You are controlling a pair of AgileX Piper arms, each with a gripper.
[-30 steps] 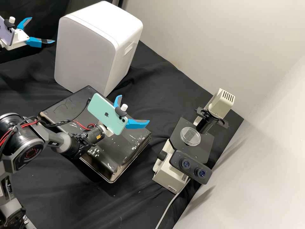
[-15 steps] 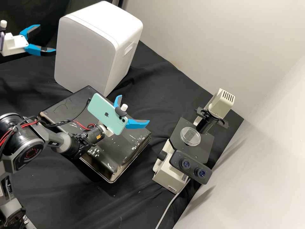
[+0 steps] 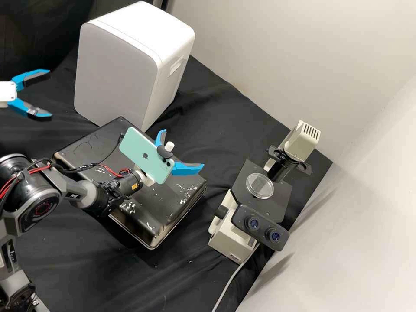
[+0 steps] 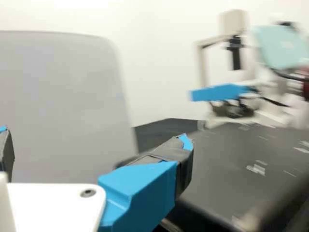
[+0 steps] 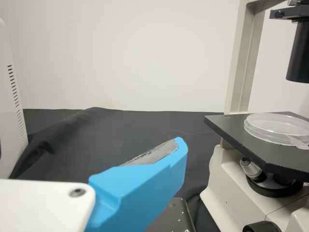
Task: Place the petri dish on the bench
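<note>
Step in hand, by my reading: the left arm's withdrawal, with nothing gripped. Your clear round plastic petri dish [image 3: 260, 185] lies flat on the black stage [image 3: 279, 206] of the beige microscope [image 3: 229, 242], well apart from both arms. The right end effector [image 3: 177, 152] hangs over the dark metal tray [image 3: 164, 214], blue fingers spread apart and empty, aimed toward the microscope. The left end effector [image 3: 29, 93] sits far off beside the white box-shaped appliance [image 3: 130, 60], fingers also apart and empty. The next move likely calls for drawing the left arm further back, keeping the right arm still and leaving the dish on the stage. The dish is round, so it has no long axis; its flat face points up.
</note>
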